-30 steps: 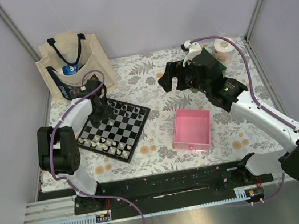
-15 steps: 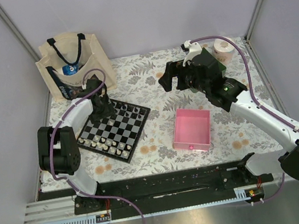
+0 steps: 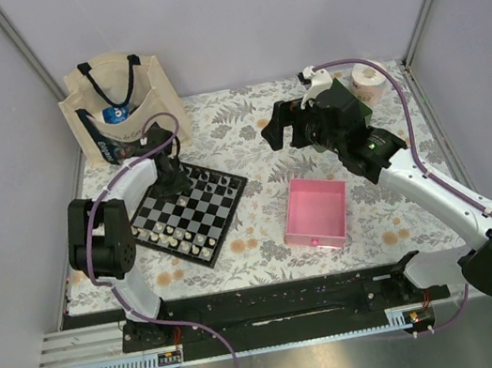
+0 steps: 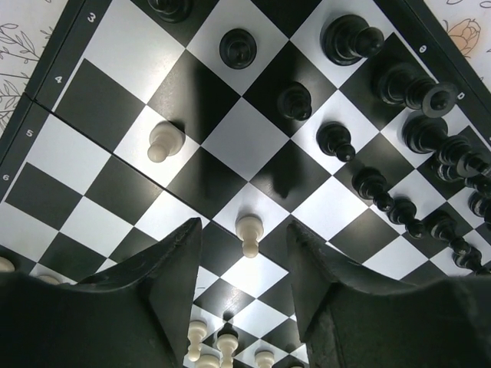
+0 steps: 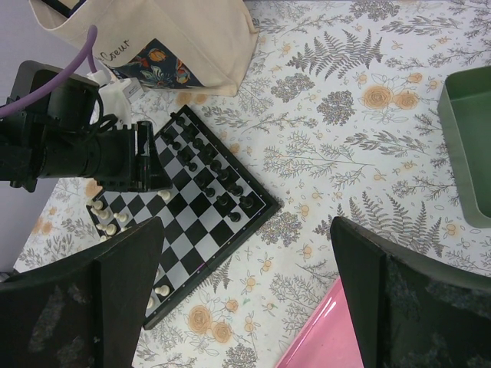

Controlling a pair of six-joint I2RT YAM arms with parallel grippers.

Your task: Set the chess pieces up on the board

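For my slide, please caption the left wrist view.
Left tool open above the board, a cream pawn standing between its fingers; black pieces line the right edge.

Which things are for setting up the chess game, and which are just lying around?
For the job:
- board
- chess pieces
- left end effector, open over the board

Just lying about:
- pink tray
- green tray
- cloth bag
- pale roll
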